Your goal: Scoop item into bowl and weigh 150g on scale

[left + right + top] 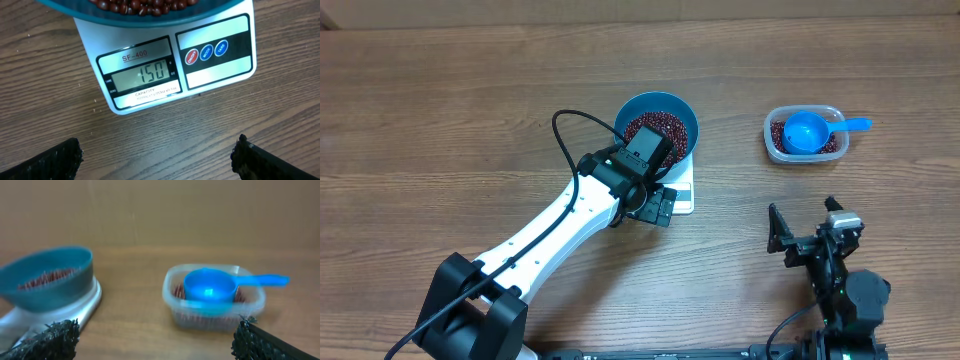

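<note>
Evidently the weighing is done: the small flat white square kitchen scale (pixel 165 65), just ahead of the left gripper (pixel 157 155), reads 150, though the unit mark is too small to confirm. The round deep blue bowl (pixel 160 20) of small dark red-brown beans (pixel 145 5) sits on it. Both grippers' fingers stand wide apart and hold nothing. Ahead of the right gripper (pixel 157 337), the small blue handled scoop (pixel 210 286) lies in the clear plastic tub (pixel 200 319). Nothing obstructs, and no step appears outstanding

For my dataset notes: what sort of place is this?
Likely a robotics lab bench, not a real kitchen: a wood-grain table, a white robot arm, and a small white scale with a blue bowl of beans on it.
</note>
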`<state>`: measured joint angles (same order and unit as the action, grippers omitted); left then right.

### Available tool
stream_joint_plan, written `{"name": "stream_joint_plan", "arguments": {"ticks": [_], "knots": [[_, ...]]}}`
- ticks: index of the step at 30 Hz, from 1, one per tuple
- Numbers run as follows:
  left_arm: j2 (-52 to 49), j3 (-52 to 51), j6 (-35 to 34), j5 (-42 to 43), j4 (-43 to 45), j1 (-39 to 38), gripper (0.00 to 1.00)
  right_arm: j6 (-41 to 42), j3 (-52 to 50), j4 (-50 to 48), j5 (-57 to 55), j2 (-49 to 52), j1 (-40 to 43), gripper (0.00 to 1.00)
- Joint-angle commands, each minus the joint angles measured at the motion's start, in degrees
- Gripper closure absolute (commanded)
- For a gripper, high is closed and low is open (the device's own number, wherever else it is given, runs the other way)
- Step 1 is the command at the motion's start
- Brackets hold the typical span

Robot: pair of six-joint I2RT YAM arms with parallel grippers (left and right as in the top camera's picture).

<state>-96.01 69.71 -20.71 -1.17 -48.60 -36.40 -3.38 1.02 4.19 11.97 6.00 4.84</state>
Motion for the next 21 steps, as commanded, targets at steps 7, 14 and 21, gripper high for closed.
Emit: {"name": "stream_joint_plan", "arguments": {"ticks": [7, 14, 21], "knots": [[1.1, -0.3, -0.5, -0.5, 0.0, 0.0, 0.00, 0.6, -0.5, -0.6, -0.8, -4.8, -0.3, 0.00], [1.1, -0.3, -0.5, -0.5, 0.0, 0.0, 0.00, 0.6, -0.5, -0.6, -0.8, -4.8, -0.3, 0.00], [1.1, -0.3, -0.5, -0.5, 0.0, 0.0, 0.00, 0.6, -0.5, -0.6, -0.8, -4.8, -0.3, 0.00]]}}
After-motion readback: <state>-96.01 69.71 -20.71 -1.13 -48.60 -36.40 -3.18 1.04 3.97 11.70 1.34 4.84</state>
